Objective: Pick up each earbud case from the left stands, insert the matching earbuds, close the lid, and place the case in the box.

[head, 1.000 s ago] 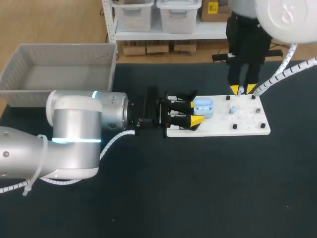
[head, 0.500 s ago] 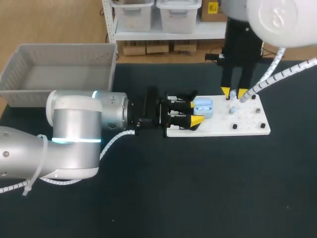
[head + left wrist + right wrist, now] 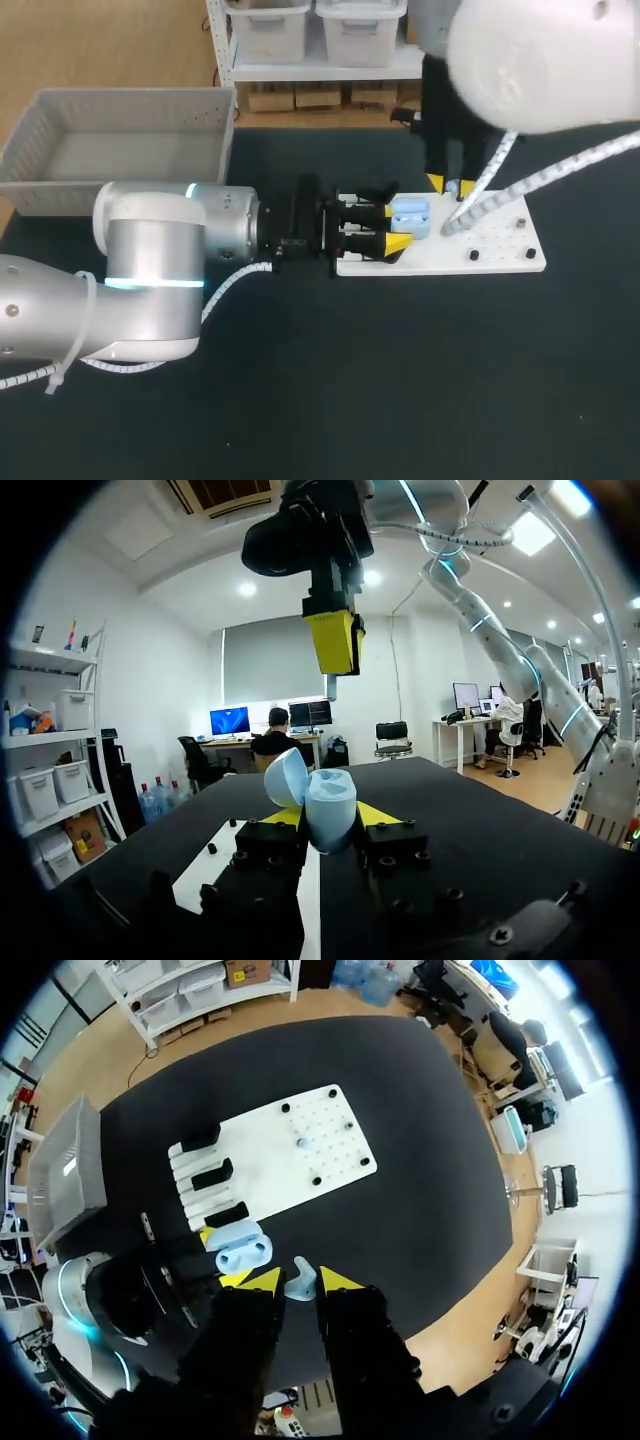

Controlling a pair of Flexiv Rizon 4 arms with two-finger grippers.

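Dark, matte cloth covers the tabletop (image 3: 400,380). At its 10 o'clock corner sits a grey plastic box (image 3: 120,98) with ribbed walls. Toward 2 o'clock from the middle lies a flat white board (image 3: 500,262), drilled with rows of small holes and set with a few black pegs (image 3: 473,256). Black block-shaped stands (image 3: 212,1174) line the board's 9 o'clock edge.

The thick silver left arm (image 3: 150,260) lies level across the tabletop. Its left hand (image 3: 392,227) points toward 3 o'clock and is closed around the case (image 3: 411,217), a smooth, rounded, pale blue shell with its lid swung open, held at the board's 9 o'clock edge.

The right arm (image 3: 530,60) points straight down, and the right hand (image 3: 450,185) hangs above the board at 1 o'clock of the case. Its yellow tips pinch a small, glossy, pale blue earbud (image 3: 300,1280).
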